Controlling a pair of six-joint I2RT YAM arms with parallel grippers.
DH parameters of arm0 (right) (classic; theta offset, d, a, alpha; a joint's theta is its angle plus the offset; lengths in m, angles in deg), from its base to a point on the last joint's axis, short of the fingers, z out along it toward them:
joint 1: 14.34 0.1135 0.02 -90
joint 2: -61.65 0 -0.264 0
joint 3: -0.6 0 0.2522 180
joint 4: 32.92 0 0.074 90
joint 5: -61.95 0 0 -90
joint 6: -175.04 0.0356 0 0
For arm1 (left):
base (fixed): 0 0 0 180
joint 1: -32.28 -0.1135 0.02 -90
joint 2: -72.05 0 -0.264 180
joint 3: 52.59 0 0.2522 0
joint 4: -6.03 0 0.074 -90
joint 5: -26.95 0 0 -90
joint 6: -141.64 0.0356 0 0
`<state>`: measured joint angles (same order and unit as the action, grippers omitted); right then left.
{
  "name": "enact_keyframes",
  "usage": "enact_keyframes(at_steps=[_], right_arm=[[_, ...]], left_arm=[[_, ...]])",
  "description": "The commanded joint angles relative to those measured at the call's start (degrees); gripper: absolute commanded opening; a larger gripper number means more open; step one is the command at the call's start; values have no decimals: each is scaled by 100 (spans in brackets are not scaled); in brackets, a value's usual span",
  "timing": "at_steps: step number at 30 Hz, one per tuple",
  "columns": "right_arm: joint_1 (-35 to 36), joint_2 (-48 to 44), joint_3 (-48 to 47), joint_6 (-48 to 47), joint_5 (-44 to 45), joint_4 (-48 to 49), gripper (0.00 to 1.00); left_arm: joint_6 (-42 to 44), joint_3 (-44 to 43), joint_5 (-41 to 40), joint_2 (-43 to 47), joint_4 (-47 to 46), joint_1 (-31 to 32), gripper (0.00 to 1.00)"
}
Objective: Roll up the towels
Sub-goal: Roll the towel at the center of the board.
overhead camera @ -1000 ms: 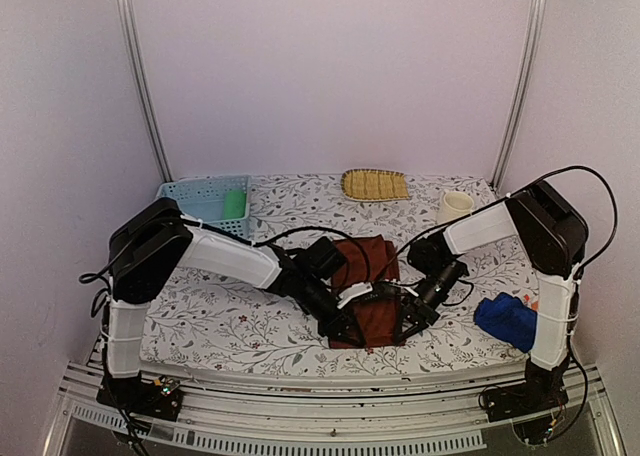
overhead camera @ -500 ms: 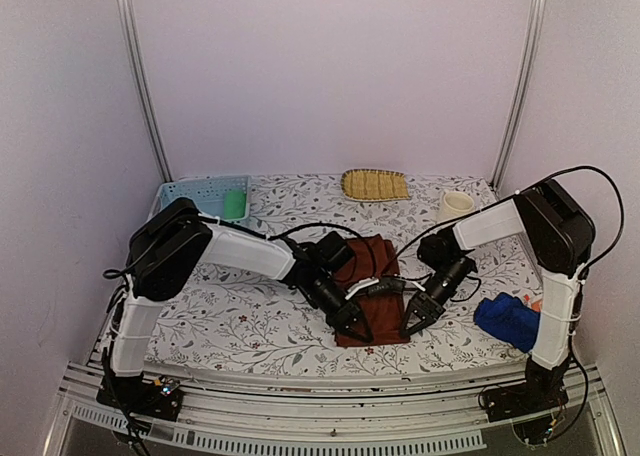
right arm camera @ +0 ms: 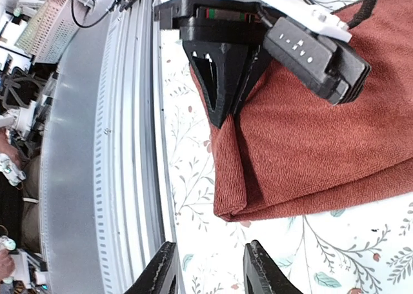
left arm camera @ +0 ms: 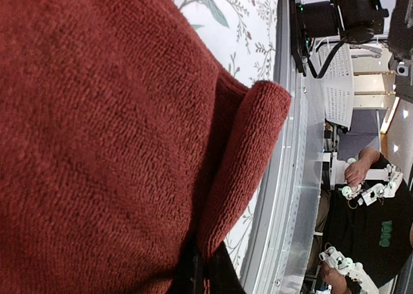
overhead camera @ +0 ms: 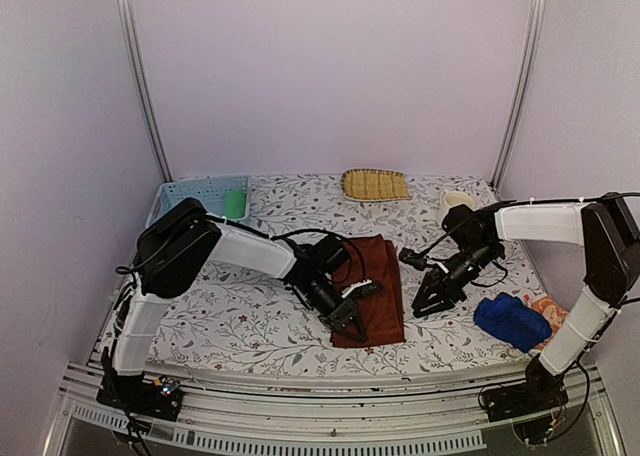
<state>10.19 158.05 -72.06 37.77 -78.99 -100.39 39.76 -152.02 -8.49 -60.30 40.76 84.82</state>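
Reddish-brown towel (overhead camera: pixel 375 276) flat on table (overhead camera: pixel 230 321), near-centre, near edge lifted into a fold. Left gripper (overhead camera: pixel 350 328) clamped tight on that fold. Right gripper (overhead camera: pixel 422 306) just right of towel, jaws parted, empty.

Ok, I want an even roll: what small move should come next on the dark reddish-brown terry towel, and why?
Probably bring the right gripper to the dark reddish-brown terry towel's near right corner and close on it. Its jaws stand open over the flowered table cover beside the towel, while the left gripper alone pinches the near hem; rolling now might go crooked.
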Motion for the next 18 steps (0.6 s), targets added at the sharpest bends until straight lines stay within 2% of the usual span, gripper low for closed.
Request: enact_keyframes(at_steps=[1,5,11,18], right_arm=[[396,-749,424,341,917,1098,36],[1211,-1281,768,639,2211,1934,37],[2235,-1359,892,593,2883,2326,37],[2997,-971,1015,541,3563,2718,36]], left_arm=[[-348,46,-588,-326,358,-155,0],[-522,-41,-431,-394,592,-142,0],[-848,-67,-328,-388,616,-136,0],[-928,-238,-301,-469,789,-142,0]])
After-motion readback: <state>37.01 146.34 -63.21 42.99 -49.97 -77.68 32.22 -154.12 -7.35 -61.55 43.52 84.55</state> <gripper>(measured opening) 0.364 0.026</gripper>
